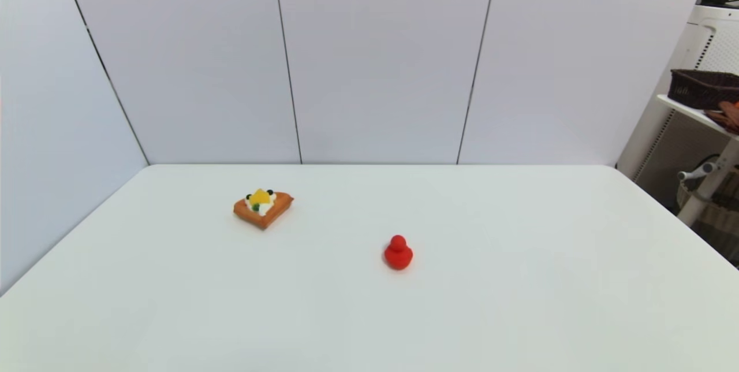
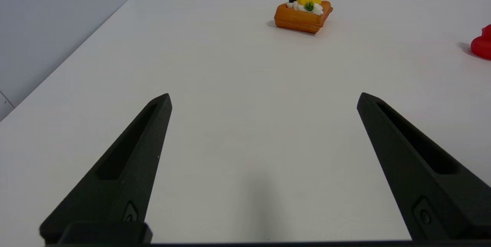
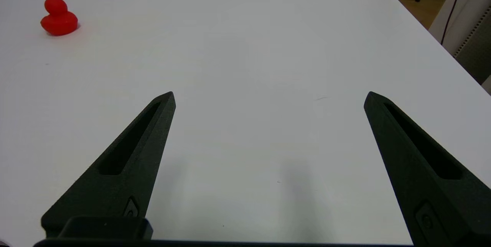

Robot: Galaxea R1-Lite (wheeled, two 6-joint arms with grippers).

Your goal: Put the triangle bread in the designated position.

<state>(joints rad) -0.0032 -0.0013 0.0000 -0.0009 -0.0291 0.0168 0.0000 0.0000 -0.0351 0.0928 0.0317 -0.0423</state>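
Observation:
The triangle bread [image 1: 263, 207], an orange-brown waffle wedge topped with white cream, yellow fruit, dark berries and a green bit, lies on the white table left of centre. The left wrist view shows the bread [image 2: 303, 13] well ahead of my left gripper [image 2: 264, 99], which is open with nothing between its fingers. My right gripper [image 3: 270, 98] is also open and empty over bare tabletop. Neither arm shows in the head view. The designated position has no mark of its own on the table.
A small red duck-shaped figure [image 1: 398, 253] stands near the table's middle, also seen as the duck [image 3: 58, 17] and at the edge as the duck [image 2: 482, 43]. Grey panels wall the back and left. A shelf with a dark basket [image 1: 703, 88] stands beyond the table's right edge.

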